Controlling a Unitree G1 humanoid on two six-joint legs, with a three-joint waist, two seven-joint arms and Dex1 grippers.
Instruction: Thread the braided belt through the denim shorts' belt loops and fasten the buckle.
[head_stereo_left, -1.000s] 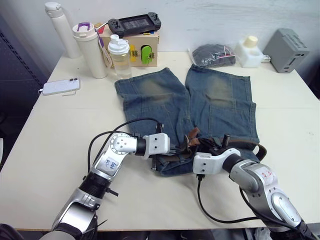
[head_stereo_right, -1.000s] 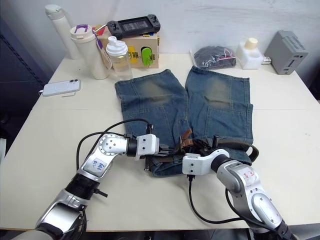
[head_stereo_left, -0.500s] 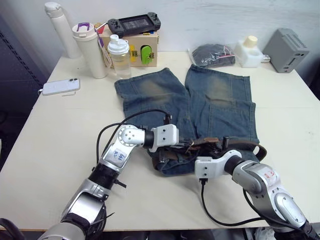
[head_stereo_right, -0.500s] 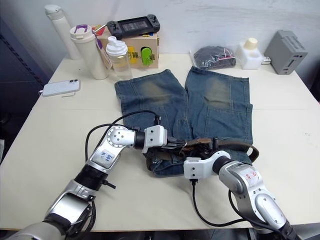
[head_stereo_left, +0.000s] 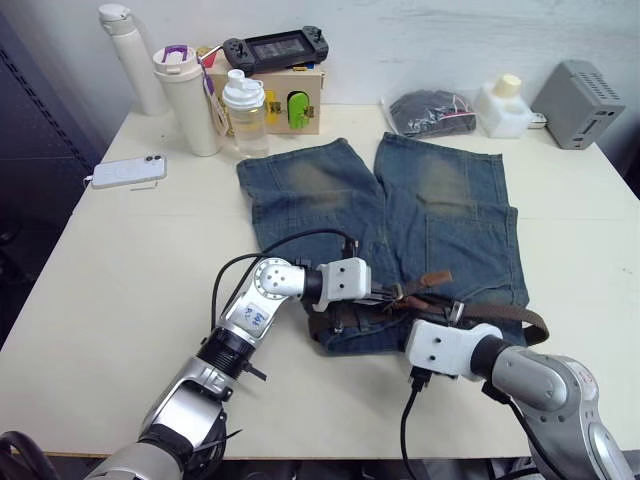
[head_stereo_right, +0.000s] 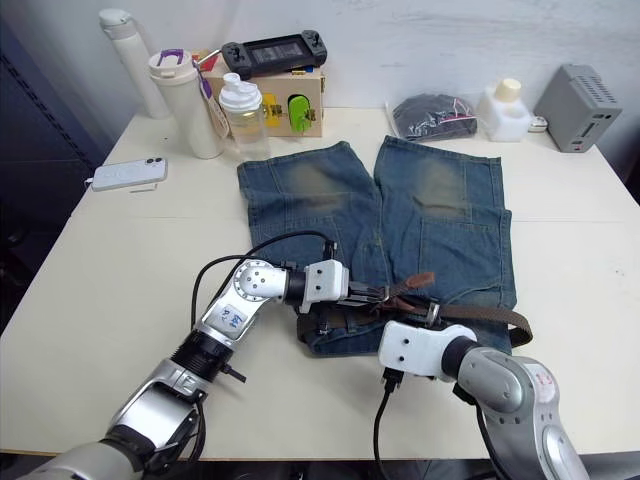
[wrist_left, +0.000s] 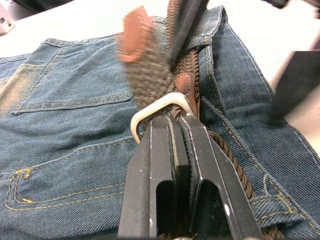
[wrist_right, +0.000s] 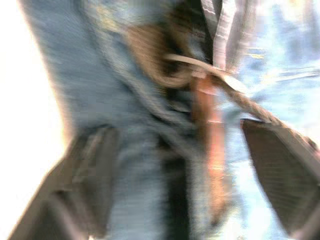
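The denim shorts (head_stereo_left: 440, 200) lie flat on the table, waistband toward me. The braided belt (head_stereo_left: 510, 315) runs along the waistband and curls off its right end. Its tan end tab (head_stereo_left: 435, 278) sticks up near the middle. My left gripper (head_stereo_left: 388, 296) is shut on the silver buckle (wrist_left: 150, 107) over the waistband's centre. Just right of it, my right gripper (wrist_right: 175, 135) hovers over the belt and waistband, its fingers (wrist_right: 280, 170) wide apart and holding nothing. The belt loops are hard to make out under the strap.
Along the back edge stand a white bottle (head_stereo_left: 125, 55), a tumbler (head_stereo_left: 185, 100), a clear shaker (head_stereo_left: 243, 110), a wooden box (head_stereo_left: 290, 100) topped by a game console, a bagged dark bundle (head_stereo_left: 430, 108), a white jug (head_stereo_left: 503, 103) and a grey box (head_stereo_left: 580, 88). A phone (head_stereo_left: 128, 171) lies left.
My right gripper has opened, let go of the belt and moved to the right. My left gripper has carried the buckle rightward along the waistband, and the tan end tab now sticks out.
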